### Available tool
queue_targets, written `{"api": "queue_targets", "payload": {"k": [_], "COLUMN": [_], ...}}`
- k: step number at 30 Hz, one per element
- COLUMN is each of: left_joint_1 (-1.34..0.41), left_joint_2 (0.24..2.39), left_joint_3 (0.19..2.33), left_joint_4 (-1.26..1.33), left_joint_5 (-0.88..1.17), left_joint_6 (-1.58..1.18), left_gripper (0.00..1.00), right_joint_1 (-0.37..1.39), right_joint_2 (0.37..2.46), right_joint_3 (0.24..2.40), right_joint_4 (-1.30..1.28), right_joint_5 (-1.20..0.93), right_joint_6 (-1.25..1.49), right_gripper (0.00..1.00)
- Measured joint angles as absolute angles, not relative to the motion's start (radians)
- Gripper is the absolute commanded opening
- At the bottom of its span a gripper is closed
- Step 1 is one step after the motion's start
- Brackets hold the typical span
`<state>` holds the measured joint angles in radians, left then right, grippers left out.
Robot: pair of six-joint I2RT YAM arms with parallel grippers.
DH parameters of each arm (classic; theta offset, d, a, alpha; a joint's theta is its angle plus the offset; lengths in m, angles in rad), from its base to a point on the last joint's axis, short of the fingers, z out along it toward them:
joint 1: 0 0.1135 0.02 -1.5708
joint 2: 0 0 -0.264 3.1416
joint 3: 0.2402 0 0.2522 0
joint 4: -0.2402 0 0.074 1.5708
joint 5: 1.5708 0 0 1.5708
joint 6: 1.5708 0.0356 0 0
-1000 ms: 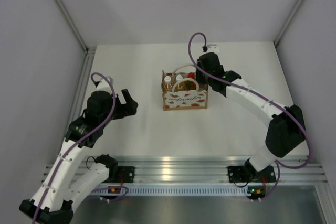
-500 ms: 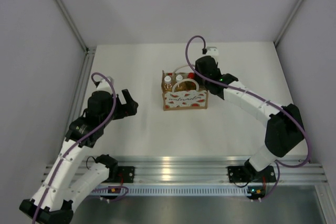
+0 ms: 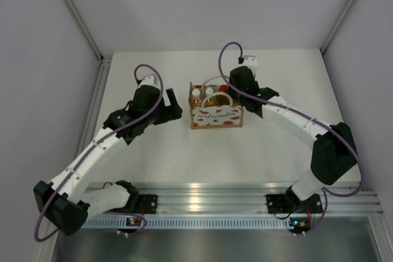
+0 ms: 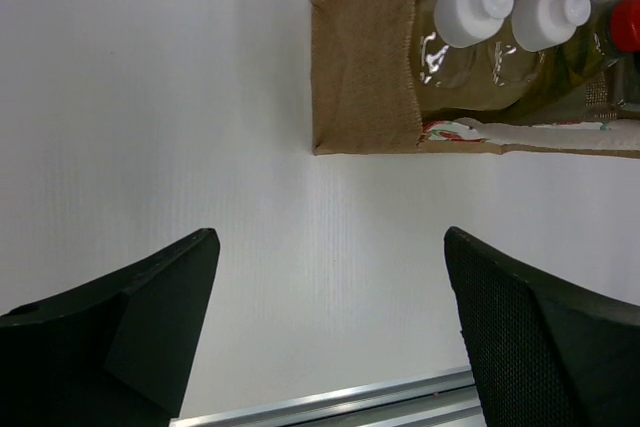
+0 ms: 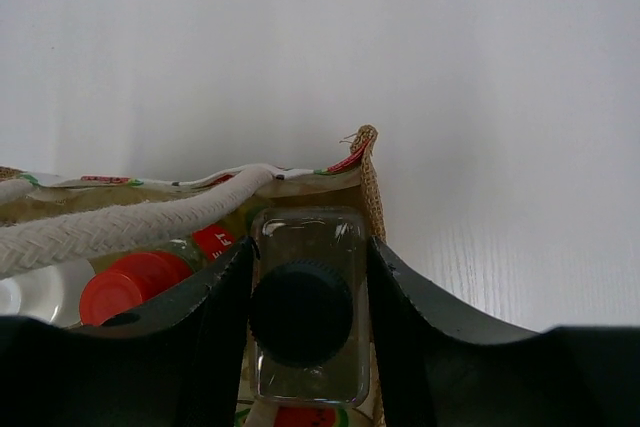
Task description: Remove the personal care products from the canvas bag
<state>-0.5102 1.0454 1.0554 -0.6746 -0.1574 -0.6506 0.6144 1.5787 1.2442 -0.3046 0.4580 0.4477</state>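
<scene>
The canvas bag (image 3: 215, 115) stands mid-table, tan with white loop handles and a white-and-red front. In the right wrist view my right gripper (image 5: 308, 247) is shut on the clear bottle (image 5: 306, 387) with the dark grey cap (image 5: 300, 313), at the bag's right end inside its tan wall (image 5: 372, 197). The red cap (image 5: 128, 285) of the yellow bottle sits beside it under a white handle (image 5: 120, 229). My left gripper (image 4: 330, 239) is open and empty over bare table, just left of the bag (image 4: 365, 57). Two amber bottles' white caps (image 4: 472, 9) (image 4: 548, 15) stand in the bag.
The white table (image 3: 159, 145) is walled by grey panels left, back and right. An aluminium rail (image 3: 209, 191) runs along the near edge, and it shows low in the left wrist view (image 4: 330, 405). Both arms flank the bag.
My left arm has swung forward and right, from the table's left side to just beside the bag's left end. My right gripper stays at the bag's right end, shifted slightly.
</scene>
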Motion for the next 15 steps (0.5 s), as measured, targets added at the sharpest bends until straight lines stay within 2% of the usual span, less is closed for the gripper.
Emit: {"api": "queue_targets", "payload": {"k": [6, 8, 12, 15], "left_joint_1": [-0.673, -0.705, -0.722, -0.722], "left_joint_2": [1.253, 1.325, 1.418, 1.466], "left_joint_3": [1.143, 1.173, 1.219, 1.241], "left_joint_4": [-0.617, -0.588, -0.559, -0.546], "left_joint_5": [-0.285, -0.319, -0.379, -0.44], "left_joint_6": [-0.714, -0.735, -0.76, -0.775], "left_gripper": [0.96, 0.86, 0.81, 0.71], "right_joint_1": [0.615, 0.615, 0.615, 0.615], "right_joint_2": [1.572, 1.571, 1.565, 1.557], "right_joint_3": [1.231, 1.23, 1.222, 1.214], "right_joint_4": [-0.287, -0.285, -0.28, -0.277], "right_joint_5": [0.462, 0.462, 0.46, 0.455], "right_joint_6": [0.456, 0.456, 0.455, 0.453], "right_gripper": [0.43, 0.43, 0.43, 0.43]}}
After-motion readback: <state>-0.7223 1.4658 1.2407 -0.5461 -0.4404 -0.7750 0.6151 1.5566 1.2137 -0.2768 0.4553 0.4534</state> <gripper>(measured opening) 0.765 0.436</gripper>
